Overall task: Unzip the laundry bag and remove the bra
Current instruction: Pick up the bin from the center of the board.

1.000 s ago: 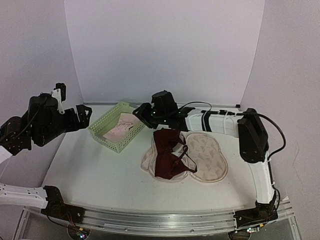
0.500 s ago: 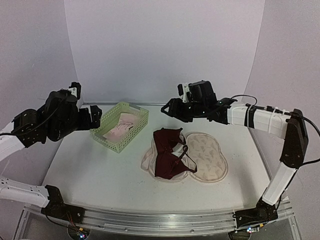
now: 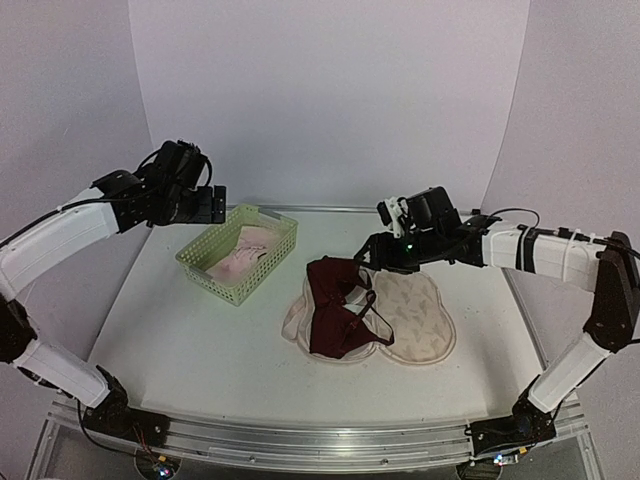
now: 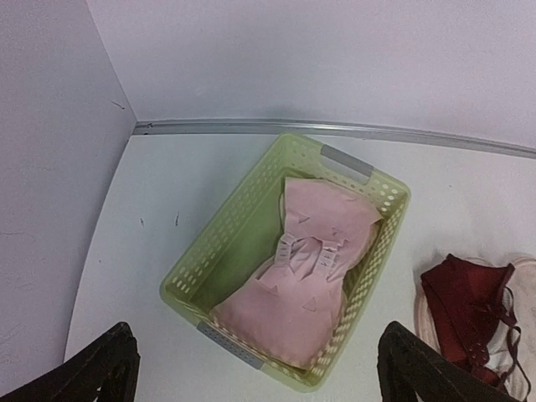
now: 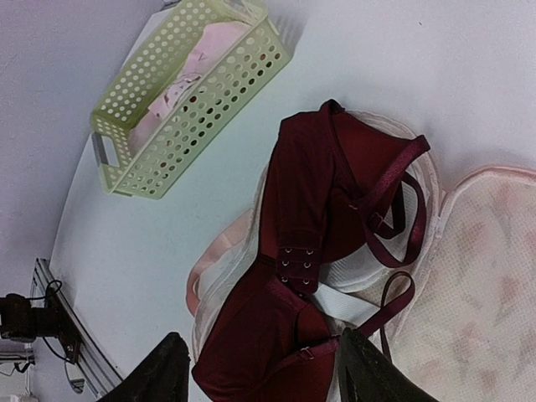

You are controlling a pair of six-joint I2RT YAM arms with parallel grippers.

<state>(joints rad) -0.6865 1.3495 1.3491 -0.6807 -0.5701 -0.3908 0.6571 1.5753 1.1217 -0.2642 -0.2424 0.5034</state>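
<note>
Bra lying atop the laundry bag, mid-table; both grippers up in the air.

Bag spread flat; maroon bra covers its L half, straps trailing onto the printed R half. R gripper hovers over bra, fingers wide apart, nothing btwn them. L gripper above green basket w/ pink garment inside, fingers likewise spread, empty. Basket sits L of the bag, not touching it.
</note>
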